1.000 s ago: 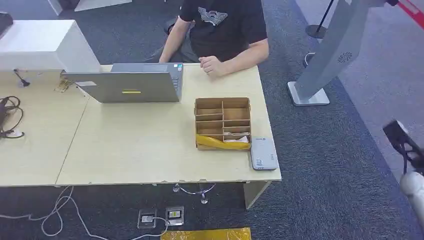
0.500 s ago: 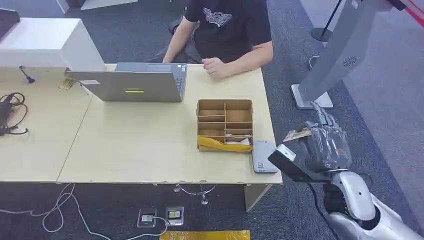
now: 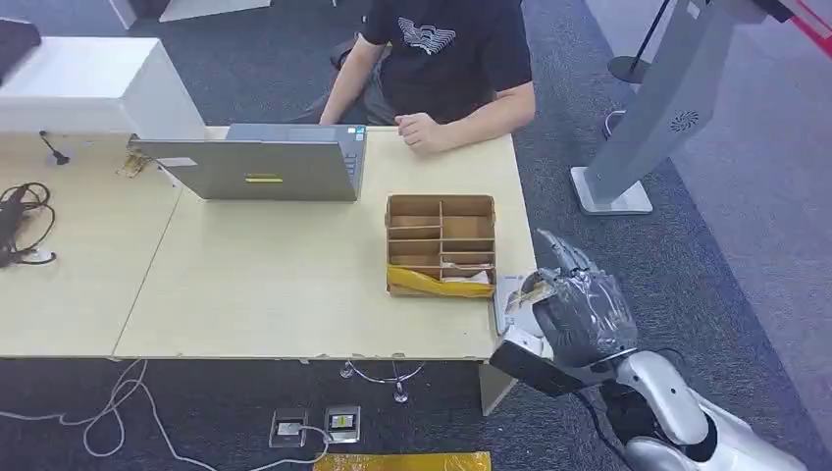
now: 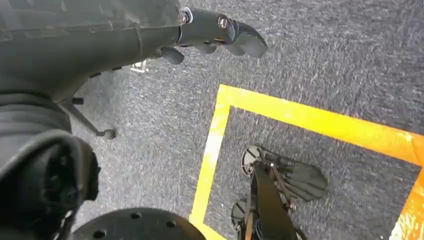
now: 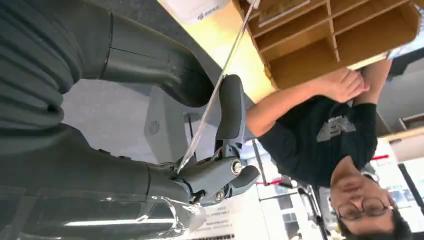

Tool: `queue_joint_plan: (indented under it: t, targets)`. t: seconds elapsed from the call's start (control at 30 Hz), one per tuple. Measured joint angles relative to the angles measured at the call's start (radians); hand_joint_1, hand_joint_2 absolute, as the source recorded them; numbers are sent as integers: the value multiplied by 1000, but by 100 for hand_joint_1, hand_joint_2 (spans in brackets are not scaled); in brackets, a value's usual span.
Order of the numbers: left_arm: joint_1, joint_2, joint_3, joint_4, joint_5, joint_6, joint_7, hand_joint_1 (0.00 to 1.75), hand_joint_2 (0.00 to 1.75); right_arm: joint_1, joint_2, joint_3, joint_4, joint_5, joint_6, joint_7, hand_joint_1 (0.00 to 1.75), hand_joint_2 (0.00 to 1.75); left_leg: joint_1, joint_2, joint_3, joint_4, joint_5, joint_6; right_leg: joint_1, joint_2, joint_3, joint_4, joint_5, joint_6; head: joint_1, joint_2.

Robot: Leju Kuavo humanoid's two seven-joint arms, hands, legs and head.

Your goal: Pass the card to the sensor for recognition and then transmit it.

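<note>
1. On your far left, well away from the cardboard organizer (image 3: 441, 243), a black cable (image 3: 20, 224) lies coiled on the table (image 3: 245, 294).
2. Nearer the organizer but still on its left, you have an open laptop (image 3: 257, 169), its lid turned toward you.
3. The organizer stands near the table's right end, a yellow strip (image 3: 432, 284) lying along its near edge.
4. Past the organizer's far side a person (image 3: 442, 59) sits, one hand (image 3: 417, 129) resting on the table's back edge.
5. Just beside the organizer's near right corner lies the grey sensor (image 3: 510, 299).
6. Your right hand (image 3: 574, 304) hovers over the sensor's right side, pinching the card (image 5: 215, 97) between thumb and fingers (image 5: 230, 107); the card's free end reaches out over the sensor toward the organizer.
7. Your left hand (image 4: 210, 32) hangs over grey carpet marked with yellow tape (image 4: 300, 117), well apart from the organizer; you can see its fingers curled in with nothing between them.
</note>
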Motion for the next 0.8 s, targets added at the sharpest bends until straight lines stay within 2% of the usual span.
queue_joint_plan:
  t: [0.27, 0.53, 0.8]
  targets:
    - [0, 5, -7, -11, -27, -10, 0, 0, 0, -1, 19, 51, 96, -45, -18, -11, 175, 175, 0, 0, 0, 0, 0, 0, 0, 0, 0, 0, 0, 0, -1, 0]
    - [0, 5, -14, -12, -33, -21, 0, 0, 0, 0, 35, 58, 172, -70, -18, -10, 175, 175, 0, 0, 0, 0, 0, 0, 0, 0, 0, 0, 0, 0, 0, 0]
    - [0, 5, -15, -12, -32, -20, 3, 0, 0, 14, 74, 44, 244, -59, -5, -65, 175, 175, 0, 0, 0, 0, 0, 0, 0, 0, 0, 0, 0, 0, 0, 0]
